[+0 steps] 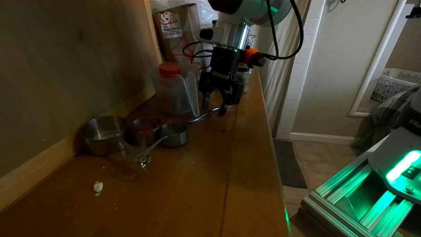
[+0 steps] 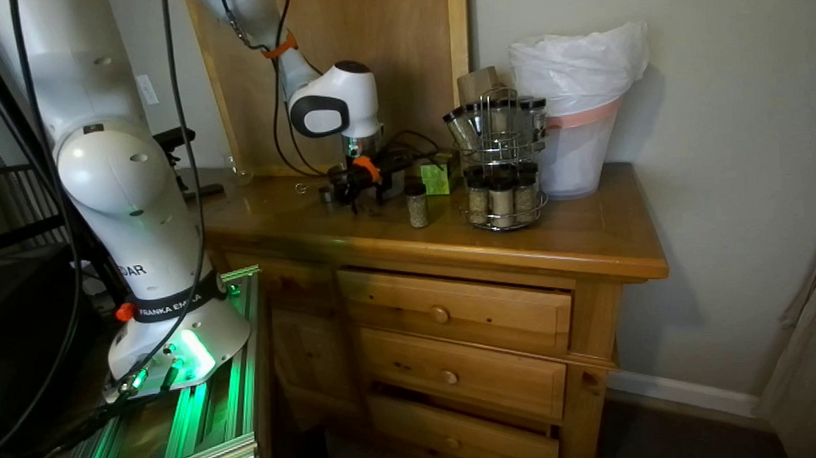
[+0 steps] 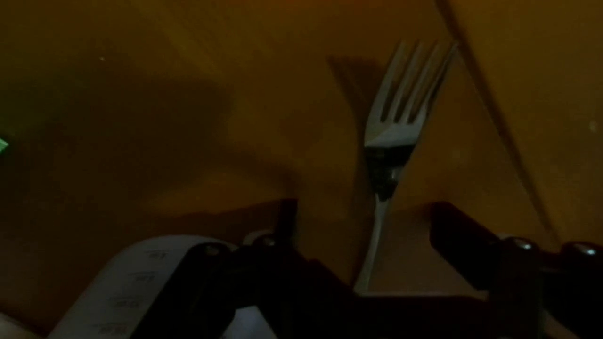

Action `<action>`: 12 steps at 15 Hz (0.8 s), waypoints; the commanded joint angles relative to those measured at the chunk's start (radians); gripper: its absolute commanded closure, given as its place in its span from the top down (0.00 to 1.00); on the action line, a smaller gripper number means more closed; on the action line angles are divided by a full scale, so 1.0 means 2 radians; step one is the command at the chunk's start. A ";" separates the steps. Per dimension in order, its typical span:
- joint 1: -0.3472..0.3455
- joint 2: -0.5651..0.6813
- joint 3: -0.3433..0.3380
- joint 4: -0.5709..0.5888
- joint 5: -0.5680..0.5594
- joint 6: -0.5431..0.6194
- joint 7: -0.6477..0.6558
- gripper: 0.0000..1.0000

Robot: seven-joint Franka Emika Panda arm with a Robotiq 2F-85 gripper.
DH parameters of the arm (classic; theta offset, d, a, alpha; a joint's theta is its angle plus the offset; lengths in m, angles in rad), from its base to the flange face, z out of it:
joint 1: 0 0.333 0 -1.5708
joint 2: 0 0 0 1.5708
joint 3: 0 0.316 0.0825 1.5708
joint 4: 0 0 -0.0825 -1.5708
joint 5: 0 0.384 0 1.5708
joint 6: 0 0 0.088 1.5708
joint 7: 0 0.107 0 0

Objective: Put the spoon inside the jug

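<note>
A silver fork (image 3: 393, 136) lies on the wooden top, tines pointing away in the wrist view; in an exterior view it shows as a slim shiny utensil (image 1: 201, 117). No spoon shows. My gripper (image 3: 362, 216) is open above the fork, its handle between the fingers with a gap on both sides. In an exterior view the gripper (image 1: 214, 106) points down just above the fork. The clear plastic jug (image 1: 174, 98) stands upright beside the gripper; a red-lidded container shows through it, inside or behind. Its marked wall shows in the wrist view (image 3: 127, 292).
Metal measuring cups (image 1: 174, 135) on a ring stand in front of the jug by the wall. A brown paper bag (image 1: 190, 36) stands behind. A spice jar (image 2: 417, 206), a green box (image 2: 435, 179) and a spice rack (image 2: 500, 163) stand nearby. The counter edge (image 1: 273, 148) is close.
</note>
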 commanded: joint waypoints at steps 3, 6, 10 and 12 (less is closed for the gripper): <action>-0.019 0.016 0.018 0.008 -0.031 0.026 0.052 0.28; -0.019 0.004 0.009 -0.003 -0.105 0.007 0.136 0.08; -0.025 -0.017 0.016 -0.003 -0.164 -0.038 0.208 0.00; -0.026 -0.044 0.027 -0.007 -0.130 -0.084 0.166 0.02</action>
